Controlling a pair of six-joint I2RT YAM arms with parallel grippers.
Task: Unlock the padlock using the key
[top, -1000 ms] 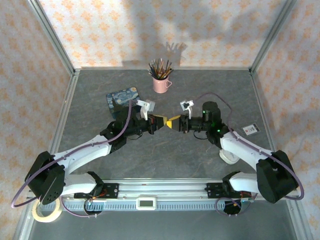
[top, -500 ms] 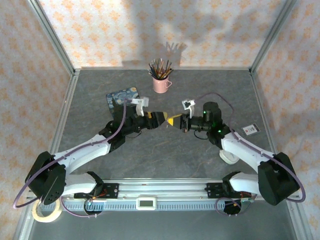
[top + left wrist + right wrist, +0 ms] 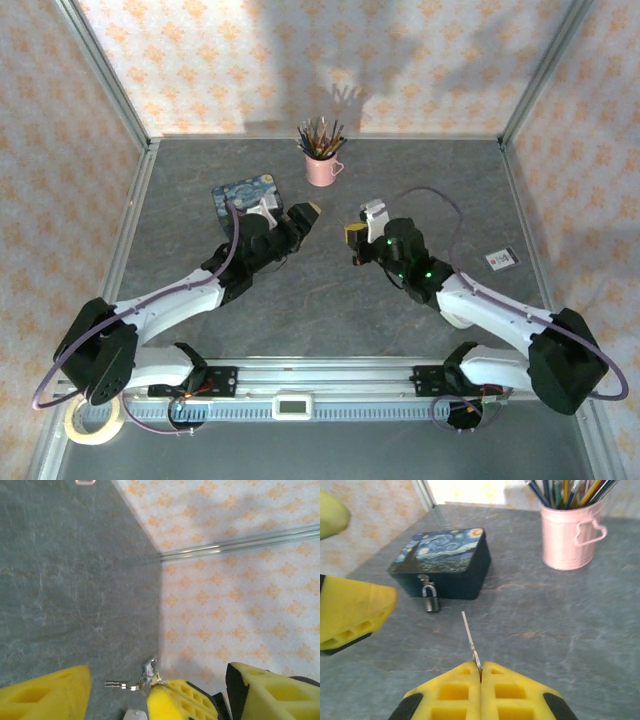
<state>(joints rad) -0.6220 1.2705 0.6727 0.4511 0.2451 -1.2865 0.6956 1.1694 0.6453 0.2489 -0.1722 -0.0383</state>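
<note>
Findings, left to right.

Tin: left of centre, towards the back of the desk. I see no shift in it over the last second.

Padlock: hangs at the tin's front face, with its body low against the desk. I cannot tell whether the shackle is latched. Neither hand touches it.

Left hand: a second ago it met the other hand tip to tip at mid-desk. It has since drawn back and swung towards the tin's right corner. Its fingers now stand wide apart and grip nothing.

Cup: at the back of the desk, full of pencils, where it was before.

Key: pinched at its ring end, with the blade sticking out forward, off the desk. In the left wrist view it shows between the left hand's spread fingers and clear of both. In the right wrist view the blade points towards the padlock, well apart from it.

Right hand: closed tight on the key, finger faces pressed together. Its tip is close to where it was a second ago, but the wrist behind it has swung lower. The two hands now stand apart.

Card: flat at the right edge of the desk, unmoved.
</note>
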